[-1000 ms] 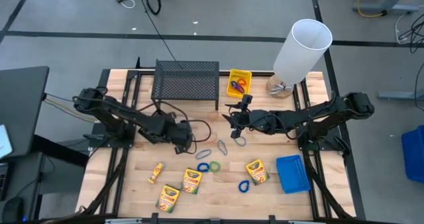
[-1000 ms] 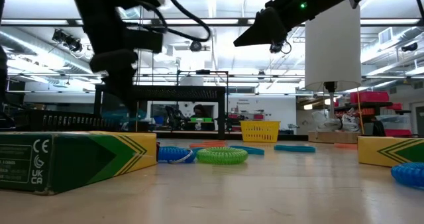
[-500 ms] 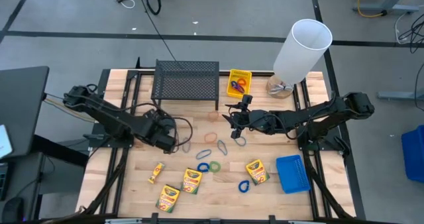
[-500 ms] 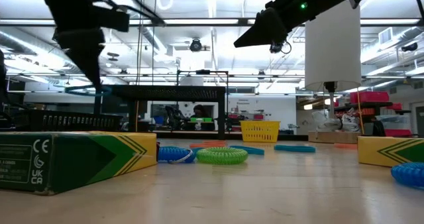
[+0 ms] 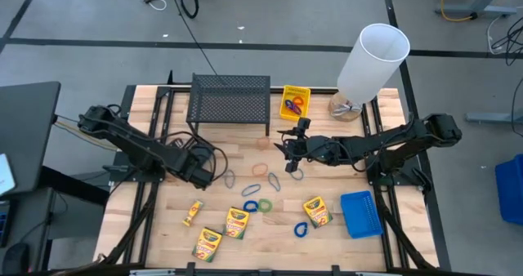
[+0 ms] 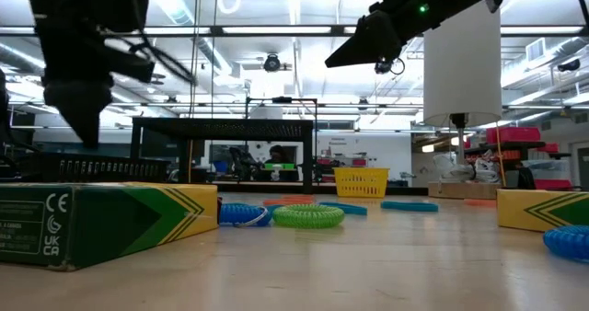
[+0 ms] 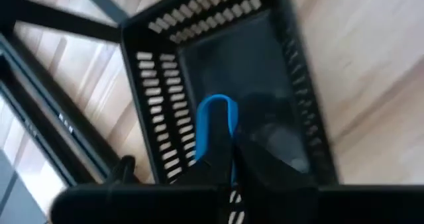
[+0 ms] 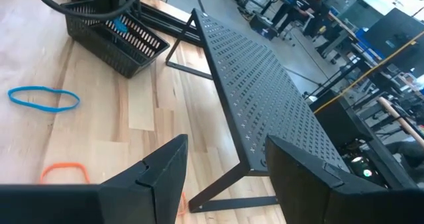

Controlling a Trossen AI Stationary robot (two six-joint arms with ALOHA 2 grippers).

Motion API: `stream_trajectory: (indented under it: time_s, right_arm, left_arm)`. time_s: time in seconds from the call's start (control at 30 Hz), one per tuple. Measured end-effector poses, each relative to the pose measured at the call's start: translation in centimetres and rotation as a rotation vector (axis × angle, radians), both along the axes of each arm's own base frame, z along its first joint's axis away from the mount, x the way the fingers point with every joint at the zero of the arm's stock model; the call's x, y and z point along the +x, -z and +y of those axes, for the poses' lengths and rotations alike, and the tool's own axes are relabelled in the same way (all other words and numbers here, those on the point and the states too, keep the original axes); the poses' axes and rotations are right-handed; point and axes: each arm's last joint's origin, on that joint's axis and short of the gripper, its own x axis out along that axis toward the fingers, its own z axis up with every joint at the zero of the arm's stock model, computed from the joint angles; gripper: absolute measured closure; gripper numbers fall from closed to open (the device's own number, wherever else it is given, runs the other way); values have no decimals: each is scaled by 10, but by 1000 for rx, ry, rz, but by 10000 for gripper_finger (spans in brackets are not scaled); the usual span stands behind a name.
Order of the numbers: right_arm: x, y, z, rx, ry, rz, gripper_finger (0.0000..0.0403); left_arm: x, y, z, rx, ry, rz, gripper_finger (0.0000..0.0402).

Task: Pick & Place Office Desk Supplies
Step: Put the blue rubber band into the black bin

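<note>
i have my left gripper [image 7: 222, 161] over the small black bin [image 7: 278, 71], which sits near the table's nine o'clock edge; its fingers are pinched together on a blue loop [image 7: 215, 128] that hangs inside the bin's walls. in the overhead view that bin is mostly hidden under the left arm and its cables.

my right gripper [image 5: 288, 149] waits above the middle of the table, just toward three o'clock of centre, and in its wrist view the fingers [image 8: 156, 174] stand spread apart with nothing between them.

i count three crayon boxes [image 5: 237, 222] in the overhead view: two grouped toward six and seven o'clock, and one more at about five o'clock, standing beside the blue bin [image 5: 360, 214], of which i see one.

one yellow bin [image 5: 295, 101] sits at twelve o'clock, just beside the wire-mesh rack [image 5: 230, 102], with loops already in it; i cannot count them.

on the bare wood i make out about nine loose loops, though some are too faint for a sure count: a green loop [image 5: 265, 204] touching a blue one near centre, another blue one at five o'clock, pale ones around the middle, and an orange loop [image 8: 63, 173] in the right wrist view.

one tall white cylinder [image 5: 373, 61] stands at one o'clock.

in the low view a person [image 6: 275, 155] shows in the room behind.
</note>
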Motion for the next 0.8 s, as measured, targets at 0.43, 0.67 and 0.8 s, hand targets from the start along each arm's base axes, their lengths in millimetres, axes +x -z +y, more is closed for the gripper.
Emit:
stream_trajectory:
  time_s: [0.43, 0.67, 0.8]
  right_arm:
    - [0, 0, 0, 1, -3, 1, 190]
    - [0, 0, 1, 8, -21, 1, 190]
    - [0, 0, 1, 11, -28, 2, 190]
  left_arm:
    - [4, 4, -1, 15, 61, -42, 224]
    - [26, -1, -12, -38, 199, -276, 182]
    - [45, -8, -20, -102, 296, -447, 185]
